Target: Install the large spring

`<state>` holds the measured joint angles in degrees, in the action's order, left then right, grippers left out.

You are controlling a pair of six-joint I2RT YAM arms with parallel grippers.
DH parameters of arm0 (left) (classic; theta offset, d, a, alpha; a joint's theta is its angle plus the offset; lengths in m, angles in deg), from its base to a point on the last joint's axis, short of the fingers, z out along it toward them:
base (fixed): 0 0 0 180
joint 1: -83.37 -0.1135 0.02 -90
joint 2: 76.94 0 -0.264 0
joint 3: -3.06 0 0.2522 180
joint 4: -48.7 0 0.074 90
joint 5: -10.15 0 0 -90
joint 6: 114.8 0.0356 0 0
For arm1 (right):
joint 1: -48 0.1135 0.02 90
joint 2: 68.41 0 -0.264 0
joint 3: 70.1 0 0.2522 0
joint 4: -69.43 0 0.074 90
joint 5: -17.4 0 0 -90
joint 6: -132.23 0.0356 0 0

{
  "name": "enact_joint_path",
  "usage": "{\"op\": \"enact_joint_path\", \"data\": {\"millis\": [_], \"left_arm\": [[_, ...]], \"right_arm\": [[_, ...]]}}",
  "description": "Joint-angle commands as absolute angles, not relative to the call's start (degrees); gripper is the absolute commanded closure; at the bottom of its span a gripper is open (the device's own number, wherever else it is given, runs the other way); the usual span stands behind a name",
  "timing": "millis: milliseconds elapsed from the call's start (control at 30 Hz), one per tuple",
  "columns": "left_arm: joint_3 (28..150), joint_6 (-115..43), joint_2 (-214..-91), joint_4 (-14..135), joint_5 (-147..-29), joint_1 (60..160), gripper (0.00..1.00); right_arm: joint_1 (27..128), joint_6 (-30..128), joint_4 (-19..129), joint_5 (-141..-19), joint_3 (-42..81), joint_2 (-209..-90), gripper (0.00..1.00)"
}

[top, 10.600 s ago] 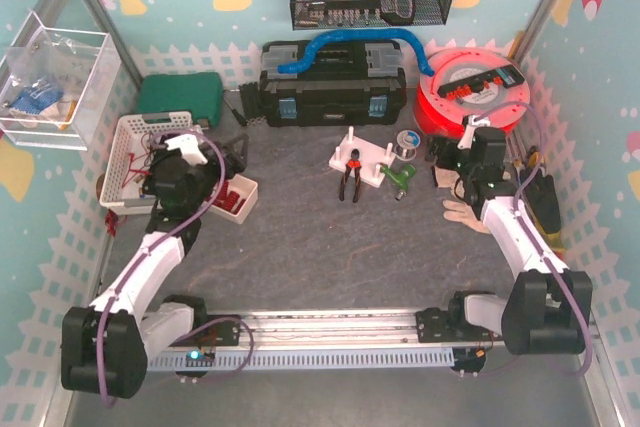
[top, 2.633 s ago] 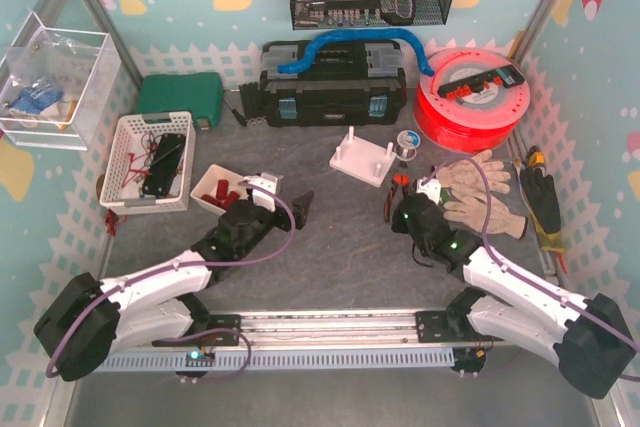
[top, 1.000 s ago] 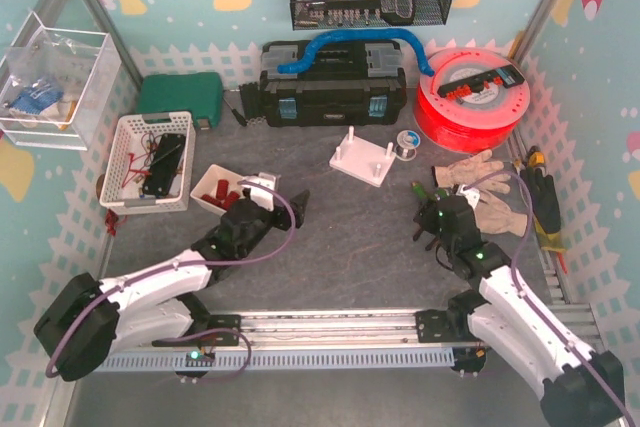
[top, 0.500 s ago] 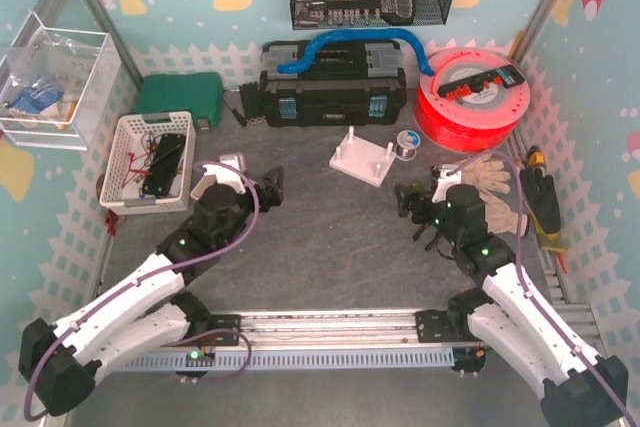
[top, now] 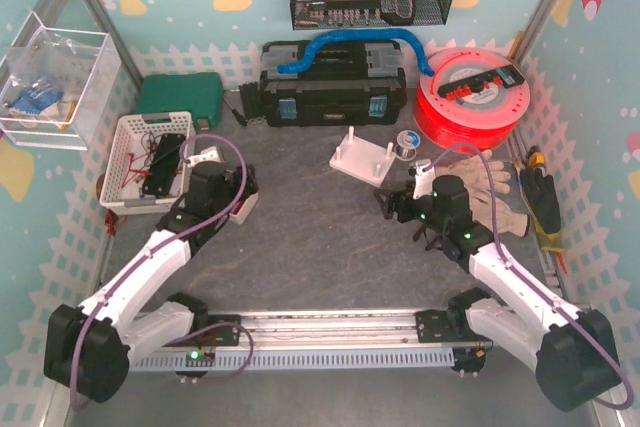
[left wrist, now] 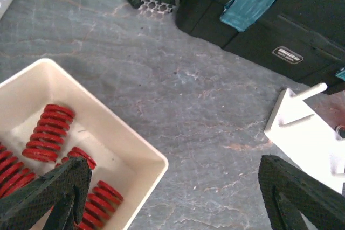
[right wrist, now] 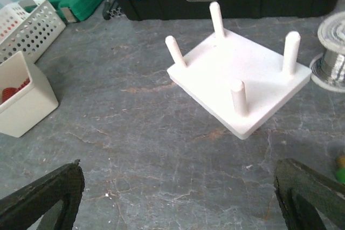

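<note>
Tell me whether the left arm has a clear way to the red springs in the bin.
Probably yes: the left gripper hangs open above the open-topped bin, and nothing covers the red springs.

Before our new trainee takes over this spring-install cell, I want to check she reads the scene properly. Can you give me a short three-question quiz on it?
1. True or false: a spring already sits on one of the pegs of the white peg plate.
2. How many pegs stand on that plate? A two, B four, C six.
3. Fill in: the white bin by the open left gripper holds ____.

Key: 1 false, every peg is bare. 2 B. 3 red springs.
</note>
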<state>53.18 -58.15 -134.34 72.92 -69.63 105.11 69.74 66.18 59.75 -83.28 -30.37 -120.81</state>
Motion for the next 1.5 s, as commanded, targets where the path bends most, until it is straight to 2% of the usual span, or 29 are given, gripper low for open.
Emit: {"op": "enact_joint_path", "data": {"millis": [0,167,267,467,833,1067,1167,1467], "left_arm": [[56.6,-67.2,-136.0,75.2,-73.8,103.4,0.18],[69.2,-72.4,-143.4,89.4,-73.0,102.1,0.37],[76.6,-74.6,-149.0,99.4,-72.6,101.5,0.43],[79.0,-70.9,-155.3,105.0,-70.5,101.1,0.56],[75.3,-54.7,-158.6,101.5,-69.5,95.6,0.6],[76.4,-44.1,-162.3,101.4,-64.5,94.9,0.6],[76.5,-39.1,-163.2,100.0,-62.8,94.3,0.63],[75.9,-32.4,-167.1,95.9,-67.8,91.5,0.65]], "right_arm": [[69.5,63.3,62.2,-85.0,-29.9,-117.8,0.05],[69.5,66.7,49.8,-77.7,-25.2,-113.5,0.06],[69.5,68.7,40.7,-76.5,-21.1,-111.7,0.06],[69.5,73.9,34.2,-81.8,-19.7,-111.1,0.07],[69.4,73.1,29.8,-76.8,-16.7,-115.0,0.07],[69.4,71.7,27.9,-75.5,-15.1,-117.4,0.07],[69.4,71.3,27.7,-76.1,-14.6,-118.3,0.07],[69.4,71.7,26.8,-75.1,-13.7,-119.4,0.07]]}}
